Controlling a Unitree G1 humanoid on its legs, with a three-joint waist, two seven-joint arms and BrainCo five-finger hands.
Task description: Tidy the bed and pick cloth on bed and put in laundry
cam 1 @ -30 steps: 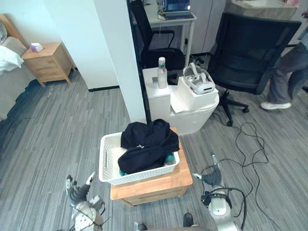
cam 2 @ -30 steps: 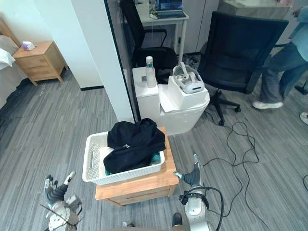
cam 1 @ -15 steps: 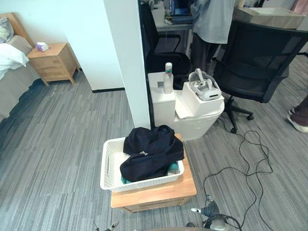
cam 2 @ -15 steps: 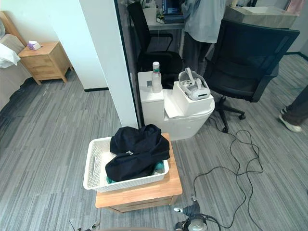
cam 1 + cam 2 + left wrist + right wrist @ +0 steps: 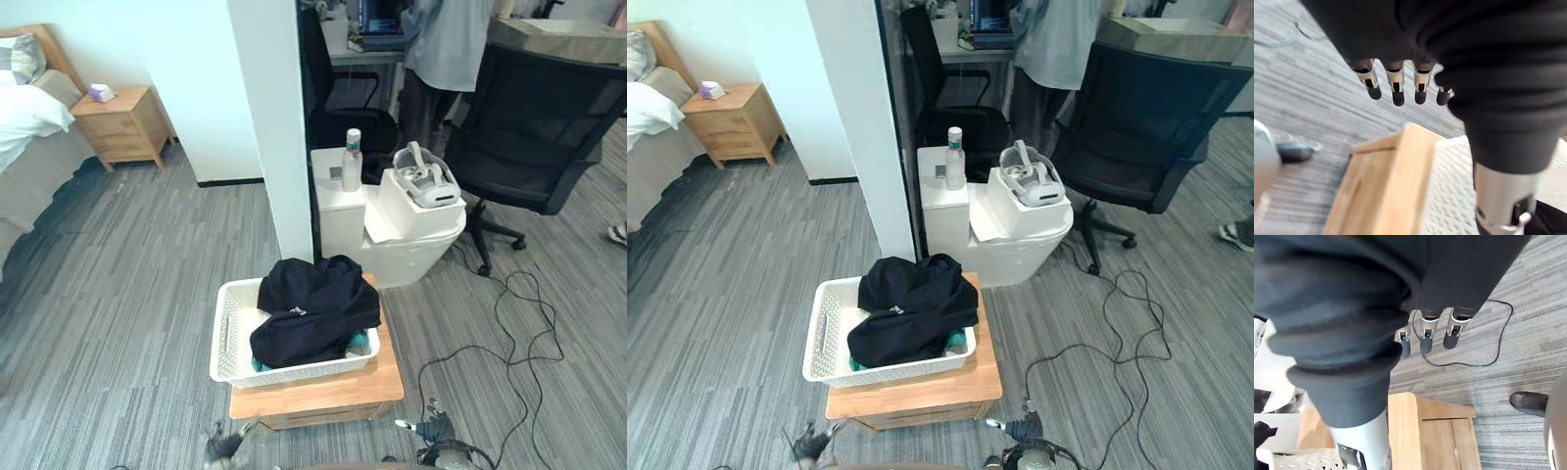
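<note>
Dark cloth (image 5: 313, 308) is in the white laundry basket (image 5: 228, 343), heaped above the rim and hanging a bit over the far edge. A bit of teal fabric (image 5: 359, 342) shows under it at the basket's right end. The basket sits on a low wooden stand (image 5: 323, 390) on the grey floor.

Left hand (image 5: 1396, 90): fingers straight, spread a little, nothing in them. It hangs low, near the stand's front left corner; its wrist view looks past the fingertips at the stand's edge and the basket's lattice wall.

Right hand (image 5: 1428, 333): fingers straight too, empty, low off the stand's front right corner, not touching it.

Bed (image 5: 29, 147) is at the far left, well apart from the basket, with a wooden nightstand (image 5: 122, 122) beside it. A white pillar (image 5: 269, 108) stands behind the basket. Behind the stand is a white toilet (image 5: 338, 201) with a bottle (image 5: 352, 162) on its tank, and a white headset (image 5: 426, 183) on a box next to it. A black office chair (image 5: 539, 117) is to the right, and a person (image 5: 451, 49) stands at the desk at the back.
</note>
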